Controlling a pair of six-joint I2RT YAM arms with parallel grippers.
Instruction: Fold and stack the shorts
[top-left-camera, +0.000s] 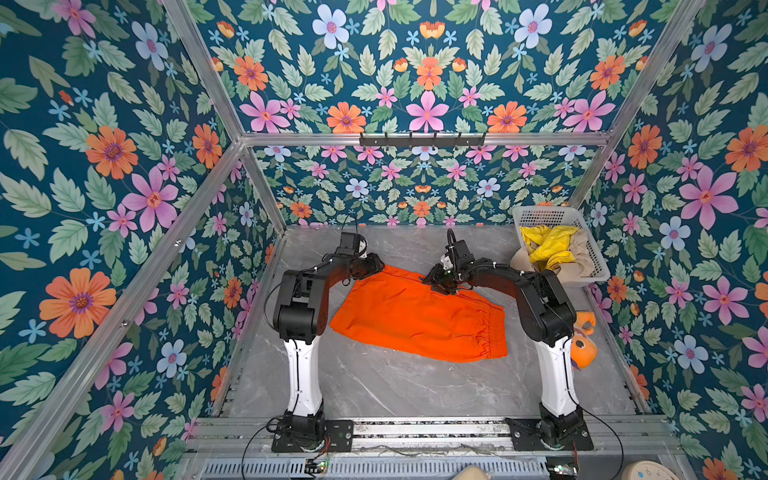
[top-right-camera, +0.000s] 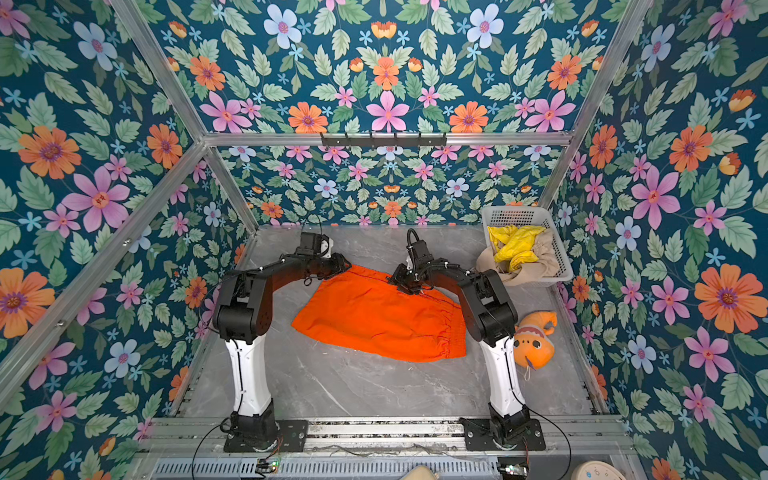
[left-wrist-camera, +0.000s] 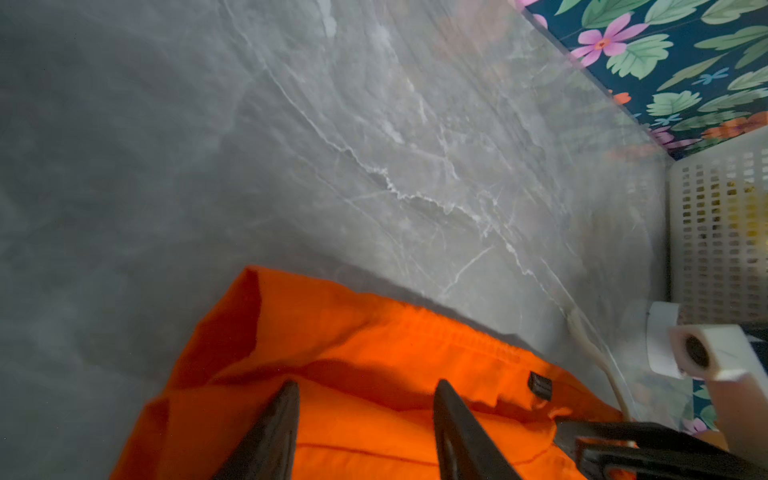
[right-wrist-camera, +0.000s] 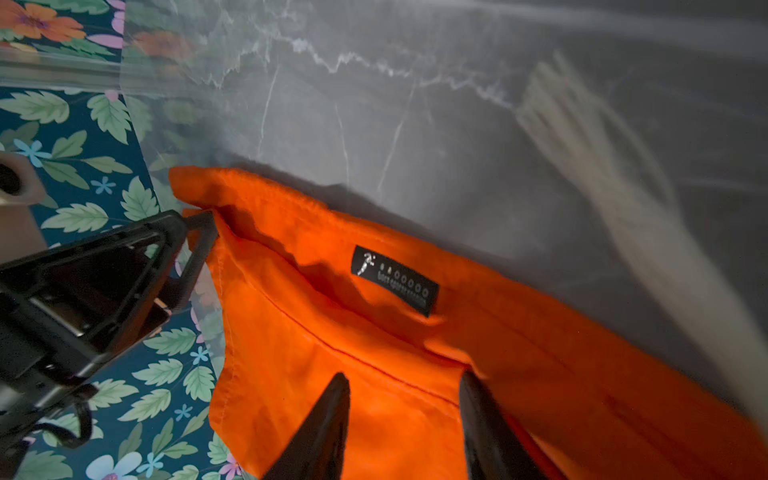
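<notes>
Watching your left claw (left-wrist-camera: 366, 383), right claw (right-wrist-camera: 405, 375): jaws half-parted over orange shorts (top-left-camera: 415, 320) far hem, desk (top-left-camera: 374, 386) centre; grip, can't tell.

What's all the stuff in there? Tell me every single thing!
orange shorts: one, orange, spread mid-table
yellow shorts: one, yellow, in the basket
beige shorts: one, beige, spilling over the basket's rim
basket: one, white, far right corner
fish toy: one, orange and white, table's right edge
hook rack: one, black, back rail
table: one, grey marble, under everything
left end effector: one, black, orange shorts' far corner
right end effector: one, black, orange shorts' far edge
</notes>
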